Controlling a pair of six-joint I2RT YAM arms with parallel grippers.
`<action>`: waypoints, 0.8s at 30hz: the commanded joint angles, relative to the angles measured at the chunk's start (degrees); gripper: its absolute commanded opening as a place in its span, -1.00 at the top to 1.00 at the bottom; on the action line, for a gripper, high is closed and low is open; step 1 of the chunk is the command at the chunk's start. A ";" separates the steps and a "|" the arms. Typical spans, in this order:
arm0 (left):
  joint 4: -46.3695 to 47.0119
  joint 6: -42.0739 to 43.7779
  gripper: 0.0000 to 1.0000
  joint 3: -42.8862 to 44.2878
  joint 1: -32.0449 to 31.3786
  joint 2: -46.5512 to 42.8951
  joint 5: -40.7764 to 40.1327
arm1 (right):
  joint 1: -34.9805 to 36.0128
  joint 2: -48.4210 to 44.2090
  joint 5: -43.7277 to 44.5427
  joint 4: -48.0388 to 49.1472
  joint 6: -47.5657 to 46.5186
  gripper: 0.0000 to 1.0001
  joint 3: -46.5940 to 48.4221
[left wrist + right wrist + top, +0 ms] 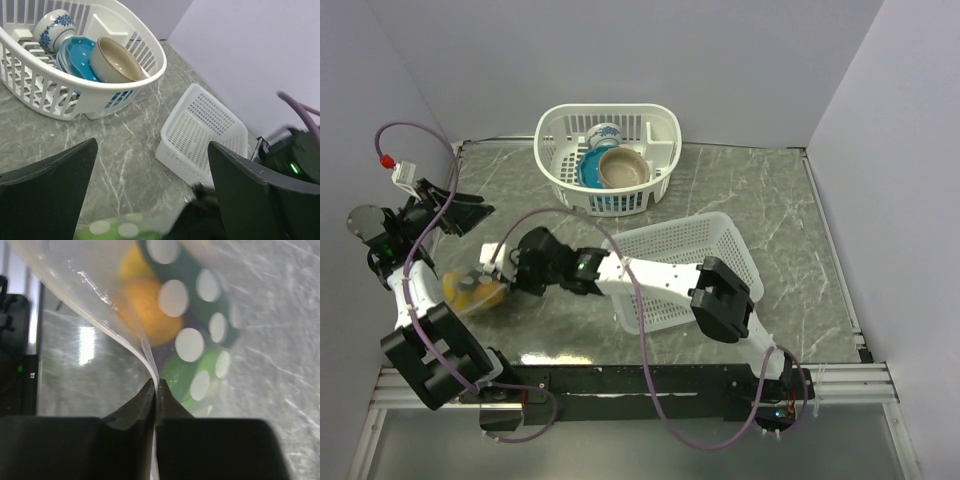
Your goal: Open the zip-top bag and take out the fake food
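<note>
The zip-top bag [472, 292] lies at the table's left, clear with pale dots. The fake food [478, 289] shows through it. In the right wrist view an orange fruit [149, 310], a yellow fruit [132, 262] and green pieces [182, 375] sit behind the film of the bag [100, 295]. My right gripper [156, 385] is shut on the bag's whitish edge strip; from above it [506, 268] sits at the bag's right end. My left gripper [460, 214] hangs open behind the bag, its jaws wide apart [152, 170] with nothing between them. The bag's dotted corner [115, 230] shows just below.
An oval white dish basket [665, 160] at the back holds a blue bowl [590, 172], a brown bowl [623, 168] and a blue-and-white cup [604, 135]. A white mesh basket [710, 250] lies tilted under my right arm. Walls close in on the left and right.
</note>
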 commanded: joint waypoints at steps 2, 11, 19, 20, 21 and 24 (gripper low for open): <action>3.85 -2.10 -0.99 5.12 0.19 -3.18 7.11 | -8.19 -6.80 -9.87 5.62 8.20 1.00 -3.88; -72.11 68.84 -0.99 17.98 -13.08 -5.83 -23.58 | -18.58 -13.31 -23.85 9.23 14.63 1.00 -13.12; -107.57 106.12 -0.99 24.35 -5.36 1.28 -12.95 | -19.20 -10.42 -21.57 7.65 14.98 1.00 -11.89; -111.97 110.38 -0.99 25.77 -4.39 2.25 -12.33 | -19.38 -10.06 -21.57 7.04 15.07 1.00 -11.71; -122.37 114.77 -0.99 27.44 -2.90 3.30 -12.15 | -19.46 -9.62 -21.57 6.94 15.16 1.00 -11.45; -123.09 115.87 -0.99 28.43 -2.54 5.34 -14.60 | -20.61 -8.83 -21.57 7.46 15.86 1.00 -11.88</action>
